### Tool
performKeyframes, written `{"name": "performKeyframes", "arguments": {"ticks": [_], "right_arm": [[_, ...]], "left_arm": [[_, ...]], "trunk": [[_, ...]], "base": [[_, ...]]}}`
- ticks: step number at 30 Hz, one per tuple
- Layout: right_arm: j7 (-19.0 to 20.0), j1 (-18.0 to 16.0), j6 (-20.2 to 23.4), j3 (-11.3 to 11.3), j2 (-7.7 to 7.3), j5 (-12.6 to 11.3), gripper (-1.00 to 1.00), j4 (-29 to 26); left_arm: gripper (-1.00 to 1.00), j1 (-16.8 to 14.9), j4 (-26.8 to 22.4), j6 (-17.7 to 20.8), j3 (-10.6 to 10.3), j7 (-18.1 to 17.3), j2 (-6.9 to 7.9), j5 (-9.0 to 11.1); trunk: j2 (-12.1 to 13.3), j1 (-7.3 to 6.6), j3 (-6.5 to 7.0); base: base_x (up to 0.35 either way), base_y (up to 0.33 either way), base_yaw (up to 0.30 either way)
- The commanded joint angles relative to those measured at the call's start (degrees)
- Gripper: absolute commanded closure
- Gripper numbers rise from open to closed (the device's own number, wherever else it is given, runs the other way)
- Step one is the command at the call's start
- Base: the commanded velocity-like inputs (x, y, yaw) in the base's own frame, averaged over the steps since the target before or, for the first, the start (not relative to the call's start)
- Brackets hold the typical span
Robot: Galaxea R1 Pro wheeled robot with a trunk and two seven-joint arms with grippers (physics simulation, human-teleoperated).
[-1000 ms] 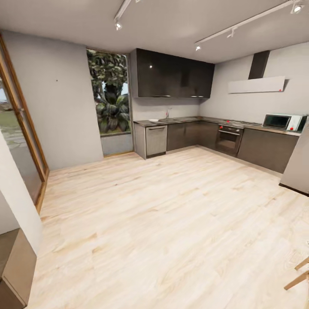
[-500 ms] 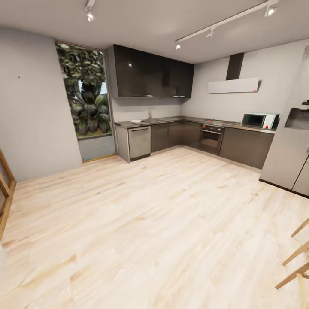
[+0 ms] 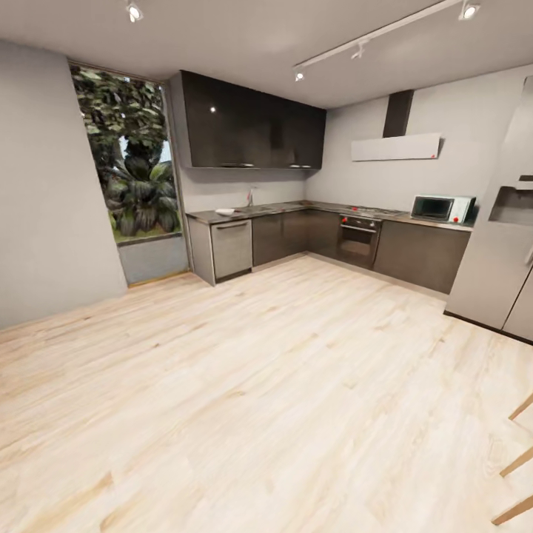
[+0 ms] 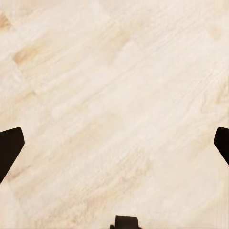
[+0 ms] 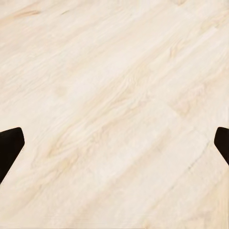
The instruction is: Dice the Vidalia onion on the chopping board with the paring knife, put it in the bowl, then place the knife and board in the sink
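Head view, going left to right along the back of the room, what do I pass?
Window with plants → dishwasher → oven → microwave → refrigerator.

Big open kitchen with pale wood plank flooring (image 3: 266, 385) and plain grey walls (image 3: 52, 192). Tall window (image 3: 129, 155) looks out on palm plants — glossy black upper cabinets (image 3: 248, 122) beside it. Built-in oven (image 3: 359, 238), microwave (image 3: 438, 208), white range hood (image 3: 396, 146), track lights (image 3: 363, 44) overhead.
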Motion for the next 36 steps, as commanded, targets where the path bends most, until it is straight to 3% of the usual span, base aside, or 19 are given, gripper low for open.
{"name": "performKeyframes", "arguments": {"ticks": [1, 9, 23, 36], "right_arm": [[-0.1, 0.0, -0.2, 0.0, 0.02, 0.0, -1.00, 0.0], [-0.1, 0.0, -0.2, 0.0, 0.02, 0.0, -1.00, 0.0], [-0.1, 0.0, -0.2, 0.0, 0.02, 0.0, -1.00, 0.0], [-0.1, 0.0, -0.2, 0.0, 0.02, 0.2, -1.00, 0.0]], "left_arm": [[-1.00, 0.0, 0.0, -0.2, 0.0, 0.0, 0.00, 0.1], [-1.00, 0.0, 0.1, -0.2, 0.1, 0.0, 0.00, 0.1], [-1.00, 0.0, 0.1, -0.2, 0.0, 0.0, 0.00, 0.1], [-1.00, 0.0, 0.1, -0.2, 0.0, 0.0, 0.00, 0.1]], "trunk": [[0.0, 0.03, -0.06], [0.0, 0.03, -0.06], [0.0, 0.03, -0.06], [0.0, 0.03, -0.30]], "base": [[0.345, 0.076, 0.000], [0.345, 0.039, -0.069], [0.345, 0.001, -0.232], [0.345, 0.000, -0.082]]}}
